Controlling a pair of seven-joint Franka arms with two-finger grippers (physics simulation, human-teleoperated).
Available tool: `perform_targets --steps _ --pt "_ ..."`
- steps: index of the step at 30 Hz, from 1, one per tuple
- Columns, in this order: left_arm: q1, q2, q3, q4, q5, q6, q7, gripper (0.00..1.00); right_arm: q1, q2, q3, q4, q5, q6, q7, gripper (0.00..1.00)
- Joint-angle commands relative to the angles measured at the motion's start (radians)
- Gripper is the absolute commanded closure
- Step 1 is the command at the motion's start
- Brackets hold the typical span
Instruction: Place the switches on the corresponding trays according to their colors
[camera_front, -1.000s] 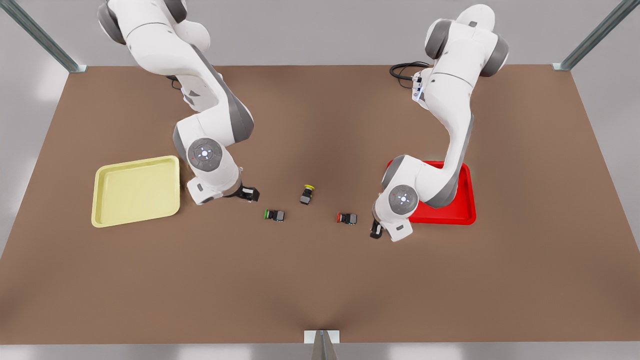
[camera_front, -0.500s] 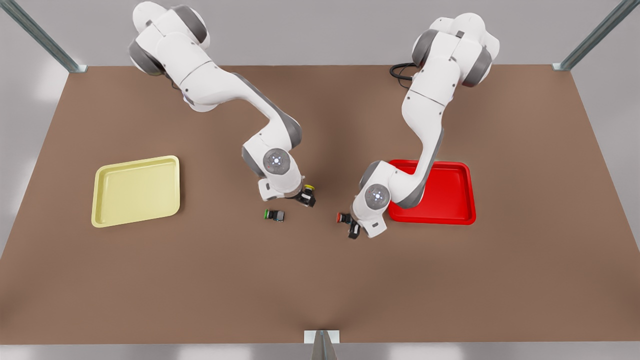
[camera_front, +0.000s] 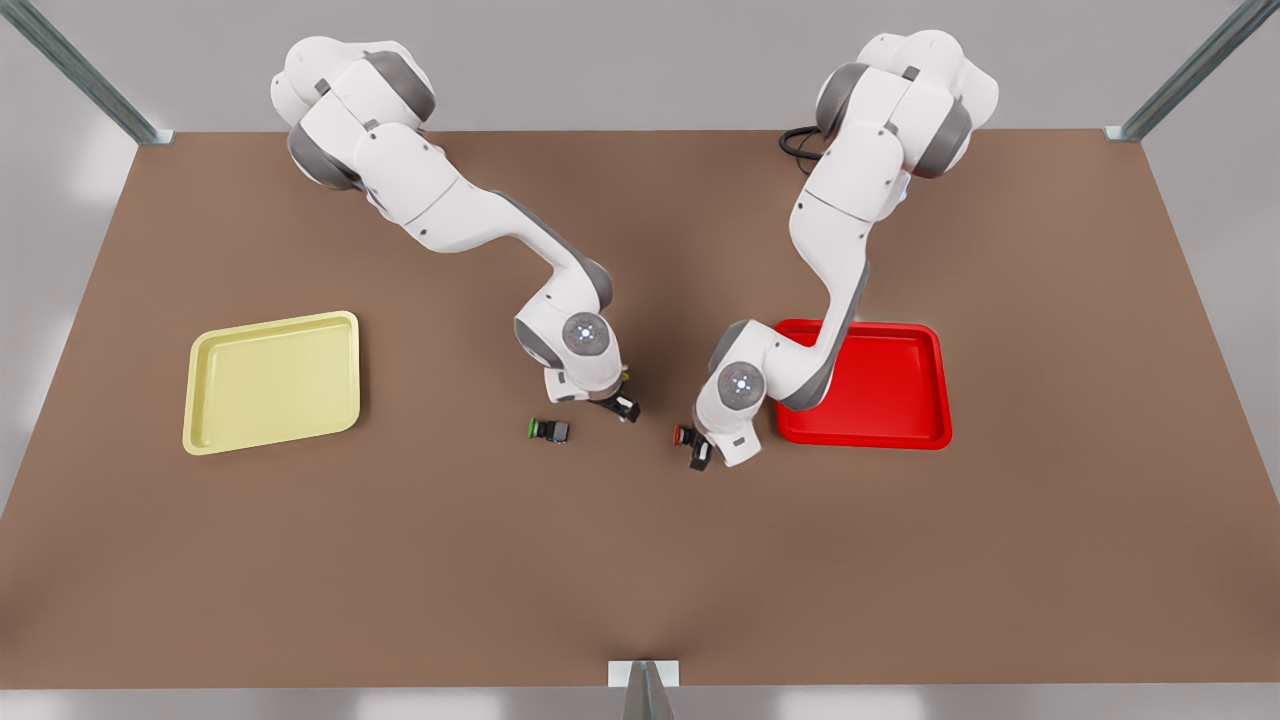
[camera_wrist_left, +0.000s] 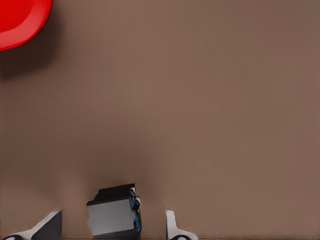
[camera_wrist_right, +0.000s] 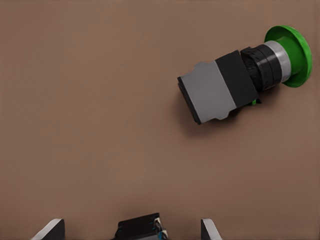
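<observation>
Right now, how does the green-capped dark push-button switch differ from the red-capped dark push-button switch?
The green-capped switch has a green cap, the red-capped switch a red one. The green-capped switch lies outside either gripper; the red-capped switch sits between the open fingers of the left gripper. The red-capped switch is nearer the red tray. Both lie sideways on the brown table.

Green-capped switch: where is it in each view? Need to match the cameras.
Front view: green-capped switch lies on the table, toward the front view's left of the right gripper.
Right wrist view: it lies ahead of the open right gripper, which straddles another switch.
Left wrist view: the open left gripper straddles a dark switch body, red tray beyond.
Shared landmark: the brown table.
</observation>
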Motion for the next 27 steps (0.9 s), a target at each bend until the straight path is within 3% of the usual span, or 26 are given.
perform_targets --steps 1,3,5,8,20,27 --pt "0.000 0.000 0.000 0.000 -0.001 0.000 0.000 0.00 0.001 0.000 0.000 -0.002 0.000 0.002 0.010 0.00" --pt "0.000 0.001 0.000 0.000 -0.001 0.000 0.000 0.23 0.005 0.005 0.002 -0.002 -0.034 0.003 0.006 0.00" --pt "0.000 0.001 0.000 0.000 -0.001 0.001 0.000 0.35 0.001 0.012 0.002 0.000 -0.049 0.003 0.004 0.00" --pt "0.000 0.005 0.000 0.002 -0.001 0.003 0.000 0.42 0.000 0.014 0.002 0.002 -0.046 0.003 0.010 0.00" --pt "0.000 0.011 0.000 0.002 -0.001 0.012 0.000 0.47 -0.048 0.021 0.071 0.006 -0.029 -0.003 0.168 0.00" --pt "0.002 -0.006 0.003 0.006 -0.001 -0.003 0.014 0.47 -0.057 0.012 0.075 -0.041 -0.039 -0.011 0.046 0.00"
